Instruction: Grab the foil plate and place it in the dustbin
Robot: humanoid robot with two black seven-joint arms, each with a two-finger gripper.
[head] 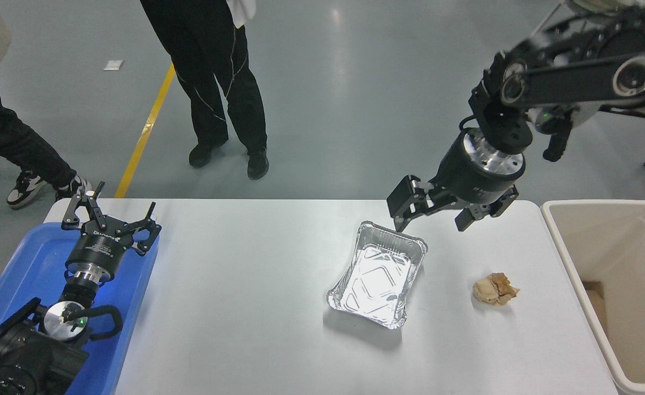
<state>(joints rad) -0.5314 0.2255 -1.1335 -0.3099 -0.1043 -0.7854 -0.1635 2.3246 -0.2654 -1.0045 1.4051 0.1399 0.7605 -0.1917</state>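
Note:
The foil plate (378, 277), a shiny silver rectangular tray, lies flat on the white table (245, 285) right of centre. The dustbin (624, 285), a large beige bin, stands off the table's right edge. My right gripper (431, 219) hangs open and empty in the air above the table's far edge, just beyond the plate's far right corner and apart from it. My left gripper (111, 211) is parked, open and empty, over the blue tray at the lower left.
A crumpled tan paper wad (495, 289) lies between the plate and the dustbin. A blue tray (26, 274) sits at the table's left end. Two people stand beyond the table, one (212, 82) near the centre, one (9, 137) at the left.

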